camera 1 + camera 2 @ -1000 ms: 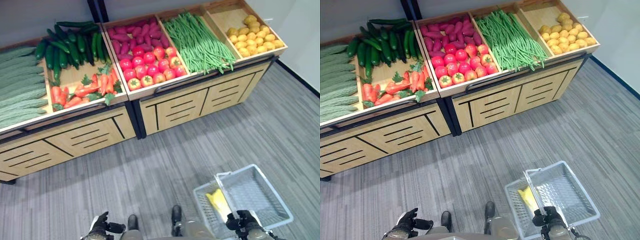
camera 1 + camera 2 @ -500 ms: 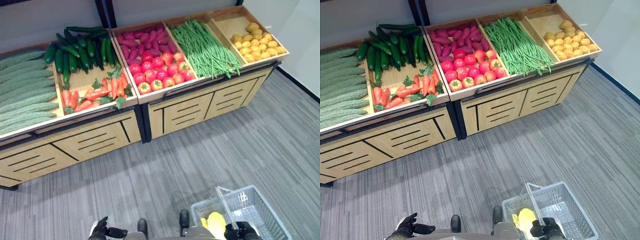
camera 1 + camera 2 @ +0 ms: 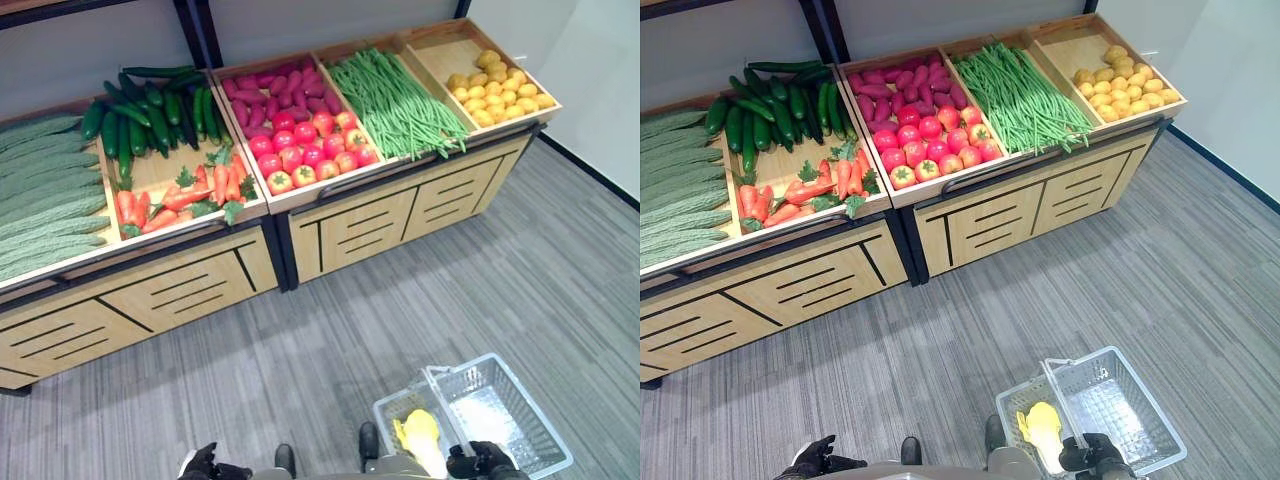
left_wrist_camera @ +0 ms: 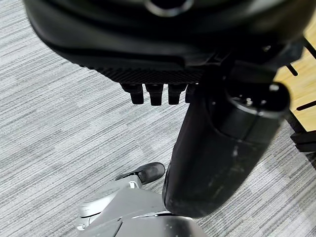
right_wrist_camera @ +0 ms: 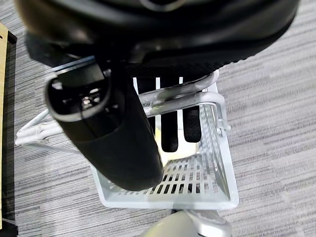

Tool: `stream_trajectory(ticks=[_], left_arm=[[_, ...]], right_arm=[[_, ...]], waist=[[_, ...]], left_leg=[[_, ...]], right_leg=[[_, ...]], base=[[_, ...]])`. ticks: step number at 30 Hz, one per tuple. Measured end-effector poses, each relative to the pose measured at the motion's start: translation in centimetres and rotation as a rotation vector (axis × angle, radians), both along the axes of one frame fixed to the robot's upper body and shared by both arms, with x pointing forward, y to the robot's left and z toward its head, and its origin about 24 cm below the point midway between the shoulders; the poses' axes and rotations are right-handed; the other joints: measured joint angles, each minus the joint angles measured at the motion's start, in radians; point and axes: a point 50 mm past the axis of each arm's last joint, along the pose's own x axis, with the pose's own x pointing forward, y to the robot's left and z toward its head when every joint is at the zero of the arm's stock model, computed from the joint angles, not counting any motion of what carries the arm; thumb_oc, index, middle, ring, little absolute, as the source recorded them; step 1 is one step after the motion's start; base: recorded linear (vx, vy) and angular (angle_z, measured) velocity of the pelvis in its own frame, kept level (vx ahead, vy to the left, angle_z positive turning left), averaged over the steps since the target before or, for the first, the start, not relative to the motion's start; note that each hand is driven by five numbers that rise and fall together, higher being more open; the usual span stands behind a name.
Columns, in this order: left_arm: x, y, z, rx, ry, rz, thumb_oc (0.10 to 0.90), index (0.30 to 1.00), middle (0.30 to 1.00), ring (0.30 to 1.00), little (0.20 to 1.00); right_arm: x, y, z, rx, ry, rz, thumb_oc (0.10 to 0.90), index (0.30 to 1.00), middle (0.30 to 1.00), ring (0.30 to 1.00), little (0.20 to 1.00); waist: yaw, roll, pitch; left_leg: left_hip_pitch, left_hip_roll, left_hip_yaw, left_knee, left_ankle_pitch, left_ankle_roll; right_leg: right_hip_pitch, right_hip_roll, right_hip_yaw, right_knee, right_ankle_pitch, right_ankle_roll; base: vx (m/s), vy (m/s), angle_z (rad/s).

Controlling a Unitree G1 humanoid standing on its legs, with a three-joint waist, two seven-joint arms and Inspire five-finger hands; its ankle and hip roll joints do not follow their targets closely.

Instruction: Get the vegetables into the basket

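A long wooden produce stand with slatted front panels runs across the far side of the grey striped carpet floor. Its tilted bins hold, from the robot's left to right: pale green ridged gourds, dark green cucumbers, orange carrots with leafy tops, purple-red sweet potatoes, red tomatoes, long green beans and yellow lemons.

A light grey plastic shopping basket hangs above the floor at the robot's lower right, well apart from the stand. One yellow vegetable lies inside it, near the wall closest to the robot.

The right hand is at the basket's handle; in the right wrist view its fingers curl round the handle, gripping it, with the basket hanging below.

The left hand shows at the lower left, well above the floor. In the left wrist view its fingers are open and hold nothing.
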Motion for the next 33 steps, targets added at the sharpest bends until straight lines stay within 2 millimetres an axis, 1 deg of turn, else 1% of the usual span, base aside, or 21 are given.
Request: stream_trajectory(ticks=[6, 8, 10, 11, 12, 13, 14, 17, 18, 19, 20, 23, 24, 25, 26, 27, 28, 30, 31, 32, 33], left_arm=[[0.1, 0.1, 0.0, 0.001, -0.005, 0.002, 0.9, 1.0, 1.0, 1.0, 1.0], [0.7, 0.1, 0.2, 0.004, -0.02, -0.001, 0.9, 1.0, 1.0, 1.0, 1.0], [1.0, 0.4, 0.3, 0.012, -0.029, -0.003, 0.9, 1.0, 1.0, 1.0, 1.0], [1.9, 0.8, 0.6, 0.023, -0.051, -0.006, 0.9, 1.0, 1.0, 1.0, 1.0], [2.8, 1.1, 0.9, 0.036, -0.072, -0.011, 0.9, 1.0, 1.0, 1.0, 1.0], [3.1, 1.2, 1.0, 0.039, -0.082, -0.014, 0.9, 1.0, 1.0, 1.0, 1.0], [3.6, 1.4, 1.2, 0.043, -0.096, -0.017, 0.9, 1.0, 1.0, 1.0, 1.0], [5.4, 1.4, 1.8, 0.046, -0.152, -0.026, 0.9, 1.0, 1.0, 1.0, 1.0], [5.6, 1.3, 1.8, 0.045, -0.157, -0.026, 0.9, 1.0, 1.0, 1.0, 1.0], [5.9, 1.2, 1.8, 0.039, -0.162, -0.021, 0.9, 1.0, 1.0, 1.0, 1.0], [6.0, 1.2, 1.9, 0.037, -0.166, -0.016, 0.9, 1.0, 1.0, 1.0, 1.0], [6.1, 1.5, 2.0, 0.06, -0.178, -0.013, 0.9, 1.0, 1.0, 1.0, 1.0], [5.8, 1.7, 2.0, 0.063, -0.169, -0.008, 0.9, 1.0, 1.0, 1.0, 1.0], [5.1, 1.6, 1.7, 0.059, -0.148, -0.004, 0.9, 1.0, 1.0, 1.0, 1.0], [4.7, 1.2, 1.4, 0.045, -0.126, -0.002, 0.9, 1.0, 1.0, 1.0, 1.0], [4.7, 0.9, 1.3, 0.038, -0.123, -0.003, 0.9, 1.0, 1.0, 1.0, 1.0], [4.7, 0.6, 1.3, 0.034, -0.122, -0.013, 0.9, 1.0, 1.0, 1.0, 1.0], [5.4, 1.1, 1.6, 0.059, -0.133, -0.055, 0.9, 1.0, 1.0, 1.0, 1.0], [5.8, 1.3, 1.8, 0.064, -0.143, -0.064, 0.9, 1.0, 1.0, 1.0, 1.0], [5.9, 1.6, 2.0, 0.073, -0.149, -0.073, 0.9, 1.0, 1.0, 1.0, 1.0], [6.2, 1.8, 2.2, 0.083, -0.157, -0.089, 0.9, 1.0, 1.0, 1.0, 1.0]], right_arm=[[0.3, 0.0, 0.1, -0.001, -0.005, 0.0, 0.4, 0.3, 0.3, 0.3, 0.3], [0.9, -0.1, 0.2, -0.004, -0.021, 0.004, 0.4, 0.3, 0.3, 0.3, 0.3], [1.7, -0.1, 0.4, -0.01, -0.04, 0.008, 0.4, 0.3, 0.3, 0.3, 0.3], [2.4, -0.3, 0.6, -0.021, -0.061, 0.01, 0.4, 0.3, 0.3, 0.3, 0.3], [2.9, -0.6, 0.9, -0.033, -0.072, 0.011, 0.4, 0.3, 0.3, 0.3, 0.3], [3.1, -0.7, 1.0, -0.038, -0.074, 0.01, 0.4, 0.3, 0.3, 0.3, 0.3], [3.4, -0.8, 1.1, -0.04, -0.082, 0.007, 0.4, 0.3, 0.3, 0.3, 0.3], [4.2, -1.3, 1.4, -0.052, -0.101, -0.009, 0.4, 0.3, 0.3, 0.3, 0.3], [4.5, -1.3, 1.6, -0.056, -0.105, -0.009, 0.4, 0.3, 0.3, 0.3, 0.3], [4.5, -1.5, 1.6, -0.065, -0.104, -0.017, 0.4, 0.3, 0.3, 0.3, 0.3], [4.4, -1.8, 1.7, -0.077, -0.11, -0.03, 0.4, 0.3, 0.3, 0.3, 0.3], [4.1, -1.9, 1.6, -0.086, -0.104, -0.043, 0.4, 0.3, 0.3, 0.3, 0.3], [4.1, -1.8, 1.6, -0.084, -0.1, -0.043, 0.4, 0.3, 0.3, 0.3, 0.3], [4.1, -1.8, 1.6, -0.084, -0.098, -0.044, 0.4, 0.3, 0.3, 0.3, 0.3], [3.9, -2.0, 1.7, -0.09, -0.102, -0.046, 0.4, 0.3, 0.3, 0.3, 0.3], [3.6, -2.2, 1.7, -0.097, -0.098, -0.051, 0.4, 0.3, 0.3, 0.3, 0.3], [3.4, -2.3, 1.6, -0.098, -0.095, -0.054, 0.4, 0.3, 0.3, 0.3, 0.3], [2.8, -1.1, 1.0, -0.07, -0.076, -0.056, 0.4, 0.3, 0.3, 0.3, 0.3], [2.6, -0.6, 0.7, -0.057, -0.069, -0.05, 0.4, 0.3, 0.3, 0.3, 0.3], [2.6, 0.1, 0.5, -0.04, -0.068, -0.049, 0.4, 0.3, 0.3, 0.3, 0.3], [2.7, 0.7, 0.3, -0.023, -0.071, -0.044, 0.4, 0.3, 0.3, 0.3, 0.3]], waist=[[0.001, 0.0, 0.008], [0.001, 0.0, 0.033], [0.002, -0.001, 0.051], [0.002, 0.003, 0.076], [0.001, 0.004, 0.099], [0.002, 0.004, 0.106], [0.002, 0.002, 0.119], [0.012, -0.018, 0.153], [0.018, -0.024, 0.16], [0.021, -0.029, 0.167], [0.016, -0.023, 0.167], [0.022, -0.002, 0.156], [0.027, -0.001, 0.157], [0.028, -0.003, 0.157], [0.02, -0.003, 0.154], [0.01, 0.005, 0.146], [0.0, 0.01, 0.138], [-0.001, -0.036, 0.113], [0.001, -0.049, 0.103], [-0.002, -0.063, 0.083], [0.0, -0.085, 0.067]], left_leg=[[0.0, 0.002, 0.001, 0.0, 0.002, -0.003], [-0.003, 0.005, -0.001, 0.0, -0.007, 0.004], [-0.027, 0.014, -0.005, 0.019, -0.011, -0.003], [-0.064, 0.026, -0.016, 0.063, -0.013, -0.018], [-0.093, 0.035, -0.036, 0.099, -0.012, -0.019], [-0.104, 0.04, -0.043, 0.114, -0.009, -0.025], [-0.129, 0.039, -0.062, 0.156, -0.001, -0.037], [-0.228, 0.014, -0.152, 0.327, 0.049, -0.116], [-0.256, 0.009, -0.175, 0.384, 0.05, -0.117], [-0.267, 0.012, -0.178, 0.368, 0.031, -0.124], [-0.271, 0.023, -0.164, 0.284, 0.035, -0.122], [-0.288, 0.091, -0.136, 0.073, 0.055, -0.11], [-0.288, 0.105, -0.14, 0.07, 0.05, -0.099], [-0.275, 0.098, -0.137, 0.086, 0.05, -0.099], [-0.259, 0.059, -0.127, 0.127, 0.062, -0.076], [-0.236, 0.027, -0.101, 0.126, 0.068, -0.04], [-0.208, 0.013, -0.074, 0.112, 0.076, -0.007], [-0.181, -0.023, -0.043, 0.089, 0.059, 0.027], [-0.171, -0.029, -0.034, 0.089, 0.047, 0.045], [-0.17, -0.045, -0.029, 0.095, 0.038, 0.059], [-0.167, -0.063, -0.017, 0.103, 0.023, 0.073]], right_leg=[[-0.001, 0.002, 0.002, 0.0, -0.002, 0.001], [-0.002, 0.005, 0.002, 0.0, -0.003, 0.002], [-0.02, 0.014, 0.002, 0.008, -0.01, 0.001], [-0.047, 0.024, -0.005, 0.04, -0.021, -0.014], [-0.068, 0.028, -0.019, 0.078, -0.041, -0.027], [-0.076, 0.032, -0.022, 0.094, -0.058, -0.022], [-0.076, 0.032, -0.024, 0.104, -0.074, -0.033], [-0.069, 0.017, -0.023, 0.104, -0.088, -0.057], [-0.062, 0.015, -0.022, 0.103, -0.089, -0.065], [-0.043, 0.012, -0.036, 0.08, -0.09, -0.066], [-0.027, 0.012, -0.063, 0.058, -0.09, -0.067], [-0.018, 0.032, -0.072, 0.028, -0.086, -0.054], [-0.017, 0.033, -0.053, 0.04, -0.079, -0.042], [-0.009, 0.031, -0.034, 0.041, -0.084, -0.032], [-0.001, 0.019, -0.021, 0.045, -0.091, -0.014], [-0.001, 0.002, -0.018, 0.07, -0.1, -0.004], [-0.004, -0.003, -0.012, 0.101, -0.118, 0.003], [-0.043, -0.042, 0.017, 0.192, -0.136, 0.011], [-0.071, -0.054, 0.03, 0.252, -0.139, 0.012], [-0.11, -0.072, 0.041, 0.339, -0.153, 0.007], [-0.162, -0.105, 0.045, 0.457, -0.18, 0.015]], base=[[0.04, -0.048, -0.01], [0.03, -0.096, 0.0], [0.02, -0.165, 0.02], [0.05, -0.241, 0.23], [0.05, -0.233, 0.27], [0.05, -0.17, 0.35], [0.03, -0.095, 0.4], [0.09, -0.018, 0.42], [0.13, 0.081, 0.11], [0.13, 0.129, 0.22], [0.25, 0.267, 0.32], [0.24, 0.303, 0.17], [0.2, 0.258, -0.35], [0.24, 0.354, -0.59], [0.22, 0.316, -0.49], [0.22, 0.313, -0.36], [0.19, 0.282, -0.08], [0.14, 0.257, -0.12], [0.07, 0.165, -0.15], [0.11, 0.268, -0.12], [0.13, 0.275, -0.07]])
